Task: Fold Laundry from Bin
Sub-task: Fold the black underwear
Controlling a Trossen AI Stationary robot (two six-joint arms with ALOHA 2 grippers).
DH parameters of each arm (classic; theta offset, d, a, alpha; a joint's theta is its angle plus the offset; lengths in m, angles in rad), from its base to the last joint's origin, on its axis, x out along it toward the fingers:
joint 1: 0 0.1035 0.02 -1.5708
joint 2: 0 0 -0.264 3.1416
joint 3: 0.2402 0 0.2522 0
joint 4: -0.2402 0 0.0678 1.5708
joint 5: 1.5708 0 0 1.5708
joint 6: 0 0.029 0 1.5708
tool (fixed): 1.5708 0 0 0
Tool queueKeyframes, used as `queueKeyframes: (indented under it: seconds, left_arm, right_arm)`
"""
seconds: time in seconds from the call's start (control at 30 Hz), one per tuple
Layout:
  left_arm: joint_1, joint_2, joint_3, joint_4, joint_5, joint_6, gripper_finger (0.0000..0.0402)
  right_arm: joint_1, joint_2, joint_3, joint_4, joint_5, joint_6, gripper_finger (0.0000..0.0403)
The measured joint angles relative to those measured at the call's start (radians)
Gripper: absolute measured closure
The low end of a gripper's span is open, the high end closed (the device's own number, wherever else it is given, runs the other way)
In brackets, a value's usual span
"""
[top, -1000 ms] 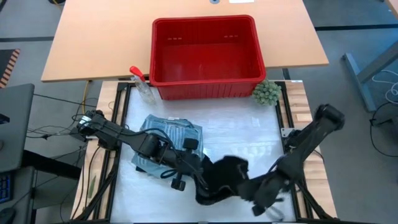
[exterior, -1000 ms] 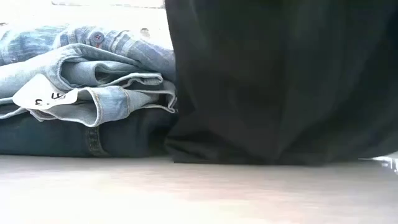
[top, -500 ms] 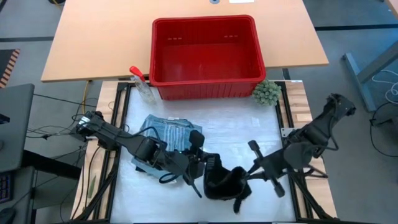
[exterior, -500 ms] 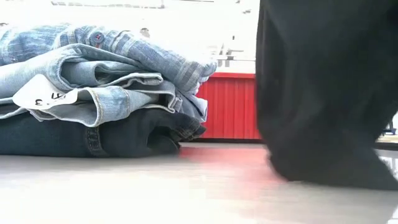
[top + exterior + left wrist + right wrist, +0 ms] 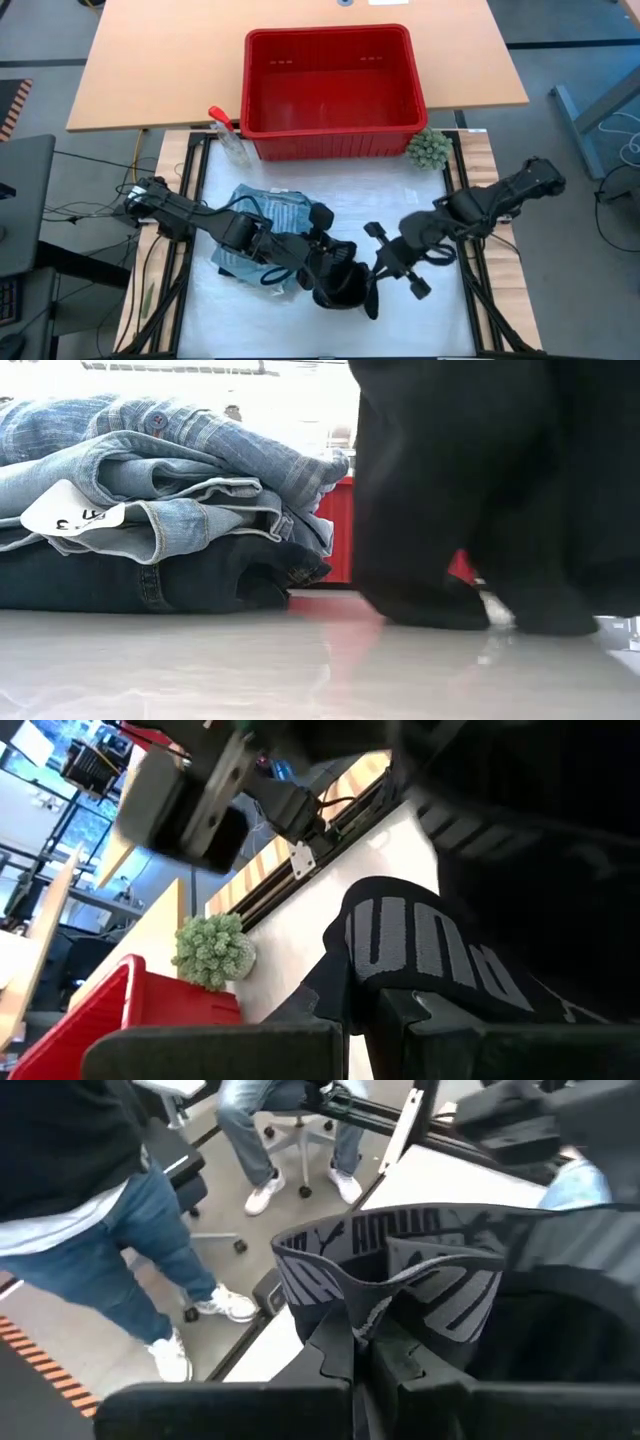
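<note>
The small black piece (image 5: 345, 285), with a grey-lettered waistband, hangs between my two grippers near the table's front middle. My left gripper (image 5: 333, 262) is shut on it from the left and my right gripper (image 5: 371, 280) from the right. The fingers also show in the wrist views: left gripper (image 5: 360, 1020), right gripper (image 5: 362, 1355). A folded stack of laundry (image 5: 270, 215), light denim on a darker piece, lies flat on the table to the left. It is the folded stack (image 5: 150, 500) in the low view. The red bin (image 5: 330, 80) stands at the far side. My left gripper pinches the lettered waistband (image 5: 400, 970) between its two fingers, which slant down from the table's left. The piece hangs below the fingers. My right gripper pinches a bunched fold of the waistband (image 5: 372, 1315) between its two fingers, slanting down from the table's right. The cloth hangs slack, its lower ends (image 5: 430, 610) on the table.
A green potted plant (image 5: 428, 148) and a spray bottle (image 5: 228, 135) sit beside the bin's near corners. Free white table surface (image 5: 400, 200) lies between bin and grippers. A person's legs (image 5: 150, 1250) and a chair show beyond the table in the right wrist view.
My right gripper has risen and gone from the table's near edge toward the far side, carrying its side of the black piece. My left gripper has rolled and risen slightly. The black piece, spread low before, now hangs bunched between the two grippers.
</note>
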Motion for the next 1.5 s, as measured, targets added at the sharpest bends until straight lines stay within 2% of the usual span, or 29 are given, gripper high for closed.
queueKeyframes:
  seconds: [0.23, 0.3, 0.47, 0.63, 0.87, 1.2, 1.33, 1.5]
  left_arm:
    - [0.000, 0.042, 0.001, 0.035, 0.016, 0.020, 0.0401]
    - [-0.001, 0.046, 0.000, 0.035, -0.012, 0.042, 0.0401]
    - [-0.002, 0.043, 0.002, 0.095, -0.027, 0.124, 0.0401]
    - [-0.002, 0.043, 0.002, 0.119, -0.019, 0.161, 0.0401]
    - [-0.001, 0.044, 0.002, 0.122, 0.003, 0.168, 0.0401]
    - [0.009, 0.050, 0.002, 0.132, 0.034, 0.152, 0.0401]
    - [0.009, 0.050, 0.002, 0.141, 0.036, 0.153, 0.0401]
    - [0.009, 0.050, 0.001, 0.141, 0.043, 0.142, 0.0401]
  right_arm:
    - [-0.072, -0.001, 0.000, 0.002, -0.057, 0.007, 0.0376]
    - [-0.090, -0.001, 0.000, 0.000, -0.073, 0.007, 0.0376]
    - [-0.127, -0.003, 0.000, -0.006, -0.073, 0.013, 0.0359]
    - [-0.155, -0.005, 0.000, -0.040, -0.073, 0.098, 0.0344]
    - [-0.171, -0.005, 0.000, -0.166, -0.066, 0.140, 0.0340]
    - [-0.170, -0.005, 0.000, -0.186, -0.045, 0.150, 0.0336]
    - [-0.170, -0.005, 0.000, -0.187, -0.040, 0.123, 0.0316]
    - [-0.170, -0.005, 0.000, -0.186, -0.012, 0.117, 0.0263]
